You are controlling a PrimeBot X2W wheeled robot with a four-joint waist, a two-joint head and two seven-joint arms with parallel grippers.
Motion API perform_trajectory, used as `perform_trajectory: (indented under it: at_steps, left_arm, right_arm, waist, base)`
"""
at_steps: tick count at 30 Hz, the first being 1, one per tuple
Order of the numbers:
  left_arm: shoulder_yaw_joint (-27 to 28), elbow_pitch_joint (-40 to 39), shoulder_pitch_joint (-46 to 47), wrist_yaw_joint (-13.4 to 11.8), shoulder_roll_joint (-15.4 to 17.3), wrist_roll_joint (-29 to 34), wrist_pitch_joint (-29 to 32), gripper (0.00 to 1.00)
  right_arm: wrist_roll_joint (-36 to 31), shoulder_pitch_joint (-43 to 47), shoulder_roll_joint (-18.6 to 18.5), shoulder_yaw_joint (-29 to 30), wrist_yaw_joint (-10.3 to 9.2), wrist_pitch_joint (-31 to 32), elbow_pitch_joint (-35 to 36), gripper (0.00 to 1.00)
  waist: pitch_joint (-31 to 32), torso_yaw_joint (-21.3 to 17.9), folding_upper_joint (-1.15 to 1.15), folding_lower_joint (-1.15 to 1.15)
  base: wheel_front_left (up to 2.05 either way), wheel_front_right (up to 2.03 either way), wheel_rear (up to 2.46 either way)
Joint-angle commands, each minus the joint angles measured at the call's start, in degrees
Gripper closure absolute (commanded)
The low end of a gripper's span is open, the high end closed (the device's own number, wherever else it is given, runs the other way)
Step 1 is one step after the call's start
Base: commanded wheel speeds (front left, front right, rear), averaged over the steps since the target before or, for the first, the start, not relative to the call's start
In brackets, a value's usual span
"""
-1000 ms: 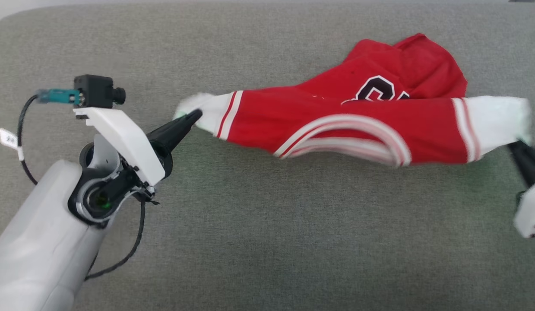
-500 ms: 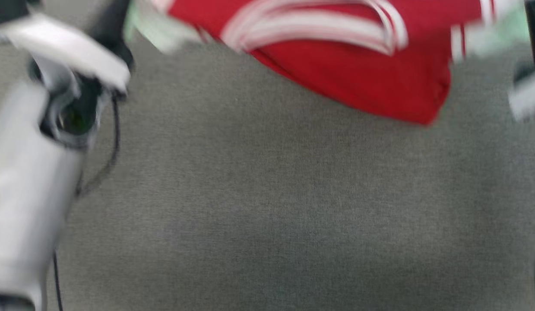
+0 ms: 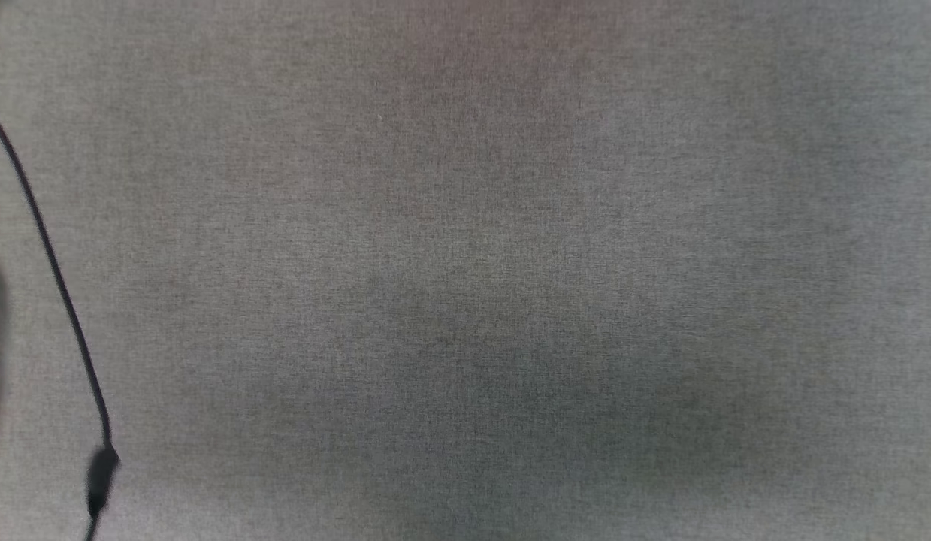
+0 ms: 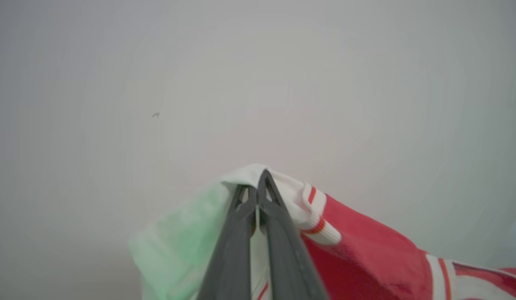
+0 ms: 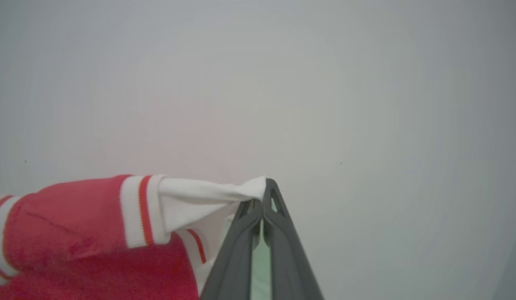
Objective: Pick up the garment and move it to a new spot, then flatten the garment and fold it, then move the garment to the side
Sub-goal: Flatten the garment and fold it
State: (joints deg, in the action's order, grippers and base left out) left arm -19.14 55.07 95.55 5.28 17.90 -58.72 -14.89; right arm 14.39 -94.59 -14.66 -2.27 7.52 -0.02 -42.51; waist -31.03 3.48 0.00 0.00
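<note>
**Left arm.** The left gripper (image 4: 255, 187) points along its wrist view toward a pale, featureless background (image 4: 158, 83). Its two dark fingers (image 4: 233, 254) are pressed together, tips meeting, and pinch a white end of the garment (image 4: 366, 258). The white cloth wraps over the fingertips and bunches directly at them.

**Right arm.** The right gripper (image 5: 262, 198) is posed alike, aimed at the same kind of blank pale backdrop. Its fingers (image 5: 237, 258) are drawn together at the tips and clamped on another white end of the garment (image 5: 74, 237). That end is pulled to a twisted point exactly where the tips meet.

**Garment, from the left gripper.** White cloth sits at the tips. Beside it comes a white band with red stripes, then a red body running away toward the lower right of that view. More white-and-red striping shows at the far lower corner. On the other side of the fingers the white cloth carries a green tint and is blurred.

**Garment, from the right gripper.** The white section stretches taut from the tips toward the left of that view. It meets a white-and-red striped band, and past that the cloth is red and creased. A further striped edge lies just beside the fingers, lower down.

**Head view.** A grey woven surface (image 3: 465, 270), with a thin black cable (image 3: 52, 270) running down its left edge.
</note>
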Motion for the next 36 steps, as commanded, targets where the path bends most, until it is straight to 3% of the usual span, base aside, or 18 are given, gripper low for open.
perform_trajectory:
  at_steps: [1,6,12,18,24,28,36]
  left_arm:
    - [2.5,-0.7,2.4,0.3,0.9,1.4,-0.4,1.00]
    - [9.3,-1.6,3.5,1.7,-0.6,4.4,-0.4,1.00]
    - [6.1,-0.1,-3.2,2.2,-3.4,1.5,1.8,1.00]
    - [1.6,-4.6,-13.4,2.3,-2.8,-4.1,5.7,1.00]
    - [-4.0,-12.2,-29.6,2.3,-0.6,-11.6,11.7,1.00]
    - [-7.9,-17.6,-40.2,2.3,2.1,-14.8,12.3,1.00]
    - [-14.9,-28.1,-59.8,2.3,8.8,-18.6,11.5,1.00]
  right_arm:
    - [-1.2,-2.5,-0.1,0.3,-0.07,-1.8,-1.7,1.00]
    - [-4.1,-9.2,0.8,1.7,-0.10,-7.5,-10.9,1.00]
    - [-4.9,-6.1,-0.2,-3.1,-0.09,-9.3,-18.8,1.00]
    - [-0.6,1.6,-1.8,-10.5,-0.08,-10.1,-19.1,1.00]
    - [10.7,17.5,-6.6,-18.6,-0.07,-7.4,-11.3,1.00]
    - [18.4,30.8,-12.9,-23.4,-0.07,-1.4,-1.3,1.00]
    - [28.0,59.9,-24.1,-22.4,-0.07,13.3,22.6,1.00]
  waist:
    - [-0.6,0.0,0.00,0.00]
    - [-0.1,-0.5,0.00,0.00]
    - [0.8,-0.1,0.00,0.00]
    - [1.0,0.5,0.00,0.00]
    - [4.0,0.6,0.00,0.00]
    - [7.0,0.6,0.00,0.00]
    - [13.4,-0.1,0.00,0.00]
  base:
    - [0.00,0.00,0.00]
    - [0.00,0.00,0.00]
    - [0.00,0.00,0.00]
    - [0.00,0.00,0.00]
    - [0.00,0.00,0.00]
    - [0.00,0.00,0.00]
    - [0.00,0.00,0.00]
